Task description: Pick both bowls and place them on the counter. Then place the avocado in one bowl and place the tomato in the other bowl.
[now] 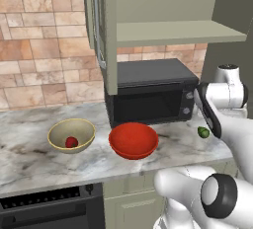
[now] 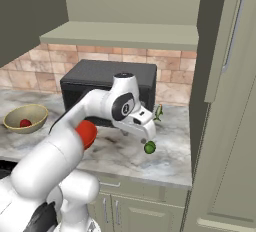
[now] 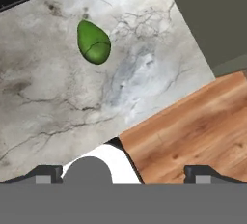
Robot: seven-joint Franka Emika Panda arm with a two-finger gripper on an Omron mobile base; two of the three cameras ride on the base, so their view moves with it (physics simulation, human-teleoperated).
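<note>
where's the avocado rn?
The avocado lies on the counter, right of the red bowl and in front of the microwave's right end. In the hand view it lies upper left, off the open gripper's line.

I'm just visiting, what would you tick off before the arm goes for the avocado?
1. Both bowls on the counter: ok.
2. Tomato in the tan-olive bowl: ok.
3. Red bowl free for the avocado: ok.
4. Avocado lying free on the counter by the microwave: ok.
5. Gripper open, holding nothing: ok.
6. Gripper centred over the avocado: not ok, it sits off to one side in the hand view.
</note>
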